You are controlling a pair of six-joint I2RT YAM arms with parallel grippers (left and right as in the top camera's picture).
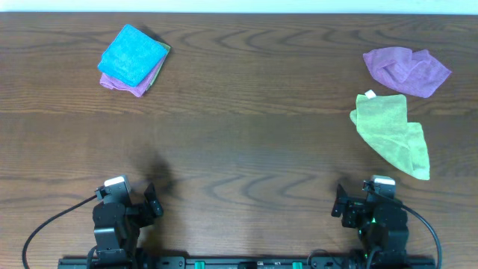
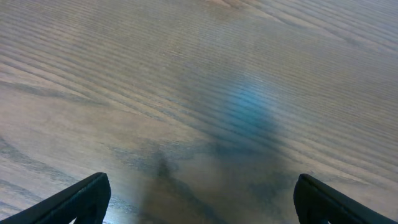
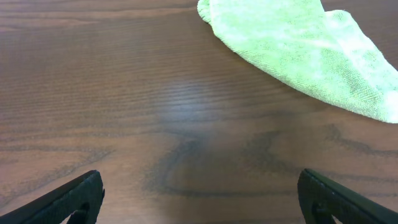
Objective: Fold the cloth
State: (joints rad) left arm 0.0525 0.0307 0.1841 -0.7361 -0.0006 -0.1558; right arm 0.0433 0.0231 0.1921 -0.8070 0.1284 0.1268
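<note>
Left side: a folded stack [image 1: 134,61] sat at the far-left of the table [image 1: 246,112], with a blue cloth [image 1: 131,52] on top, a thin yellow-green edge under it and purple at the bottom. That made three layers visible, well apart from both arms.

The left gripper [image 1: 153,200] was at the near edge with its fingers spread wide. Left wrist view: gripper [image 2: 202,205] over bare wood, holding nothing.

The right gripper [image 1: 340,202] was also at the near edge, jaws wide apart and empty. In its wrist view the gripper [image 3: 199,199] faced wood grain, with the green cloth [image 3: 298,50] ahead and to the right.

Task item: the green cloth [image 1: 392,134] lay loose and rumpled on the right side, not folded. Its long axis ran diagonally from the far-left end, with the white tag [image 1: 369,94], to the near-right end. It was beyond the right gripper and not touching it.

A crumpled purple cloth [image 1: 407,69] lay just beyond the green one, at its far end. I couldn't tell if they touched.

Count: 1 folded stack, 2 loose cloths (1 green, 1 purple), 2 grippers.
</note>
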